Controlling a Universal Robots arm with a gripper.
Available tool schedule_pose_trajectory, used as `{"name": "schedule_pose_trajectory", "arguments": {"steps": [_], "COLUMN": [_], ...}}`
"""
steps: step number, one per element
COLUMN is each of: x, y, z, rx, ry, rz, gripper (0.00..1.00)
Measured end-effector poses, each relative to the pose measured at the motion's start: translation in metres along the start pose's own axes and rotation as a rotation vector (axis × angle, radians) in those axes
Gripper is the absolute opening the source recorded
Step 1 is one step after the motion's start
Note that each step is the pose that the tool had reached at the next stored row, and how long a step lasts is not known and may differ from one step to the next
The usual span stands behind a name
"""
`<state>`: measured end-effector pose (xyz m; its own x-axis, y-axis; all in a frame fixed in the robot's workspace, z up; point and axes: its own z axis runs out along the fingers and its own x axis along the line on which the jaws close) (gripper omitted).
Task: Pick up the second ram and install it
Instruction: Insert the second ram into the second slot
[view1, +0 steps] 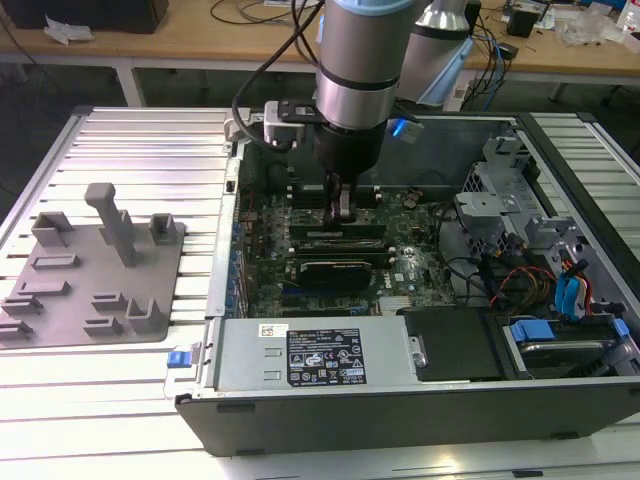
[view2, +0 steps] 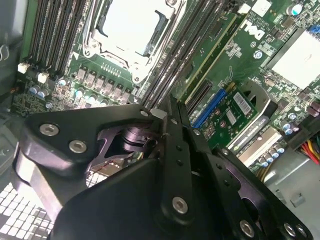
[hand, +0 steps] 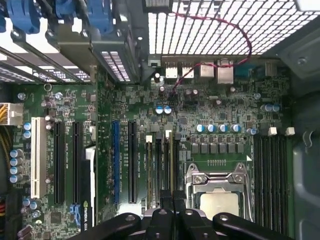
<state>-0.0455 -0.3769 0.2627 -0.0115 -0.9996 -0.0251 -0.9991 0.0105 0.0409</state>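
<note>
On the exterior view's left a grey plastic tray with upright posts lies flat on the slatted metal table, well apart from the arm. Just beside it, toward the exterior view's right, stands the open computer case, with a silver power supply along its near wall and the green main board lying flat behind that. The arm reaches straight down into the middle of the case, and the gripper is low over the row of dark memory slots on the board. In the first wrist view the memory stick hangs on edge above those slots, between an empty slot and the metal-framed processor socket, and its near end runs in under the gripper. In the second wrist view the same stick shows as a pale green edge leading up to the gripper. The black fingers are drawn close together with hardly any gap, their tips at the stick's top edge; I cannot tell whether they pinch it or only rest against it. On the exterior view's far right sit drive bays with blue clips and bundled wires
</note>
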Motion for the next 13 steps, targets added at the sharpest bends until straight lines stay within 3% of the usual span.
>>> {"name": "schedule_pose_trajectory", "arguments": {"steps": [13], "x": [0.0001], "y": [-0.0037], "z": [0.0060], "rx": [-0.0001], "ry": [0.0000], "rz": [0.000], "gripper": [0.09]}}
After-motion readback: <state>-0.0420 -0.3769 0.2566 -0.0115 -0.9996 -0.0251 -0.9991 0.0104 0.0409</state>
